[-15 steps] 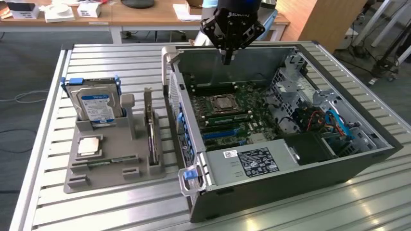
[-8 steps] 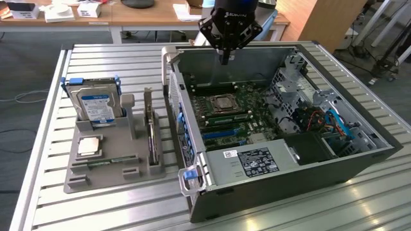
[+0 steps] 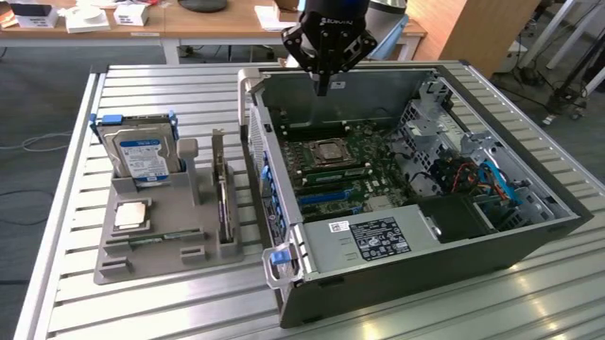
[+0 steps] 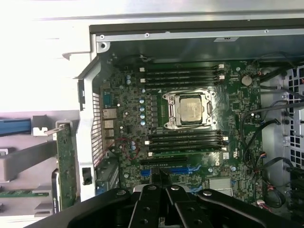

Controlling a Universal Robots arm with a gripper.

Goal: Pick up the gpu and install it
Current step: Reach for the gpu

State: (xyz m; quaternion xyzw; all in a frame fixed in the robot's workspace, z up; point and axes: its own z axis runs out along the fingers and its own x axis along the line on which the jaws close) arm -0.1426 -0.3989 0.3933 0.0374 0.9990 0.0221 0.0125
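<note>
In the exterior view the gripper (image 3: pixel 321 86) hangs over the far end of the open computer case (image 3: pixel 426 276), its two fingers pressed together to a point with nothing between them, above the motherboard (image 3: pixel 345 177) and well apart from the parts holder. The gpu (image 3: pixel 223 198) stands on edge in a slot of the grey holder (image 3: pixel 161 265) on the slatted table (image 3: pixel 142 308), just beside the case wall on the exterior view's left, untouched. In the same holder a blue-labelled hard drive (image 3: pixel 142 157) stands upright, and a processor chip (image 3: pixel 132 214) lies flat in front of it. In the wrist view the closed gripper (image 4: pixel 160 183) points down into the case, over the blue expansion slots (image 4: pixel 183 169) and near the processor socket (image 4: pixel 191 109) with its dark memory slots on both sides. The gpu (image 4: pixel 66 164) shows outside the case wall – a green board seen edge-on, seated in the grey holder (image 4: pixel 23 161).
</note>
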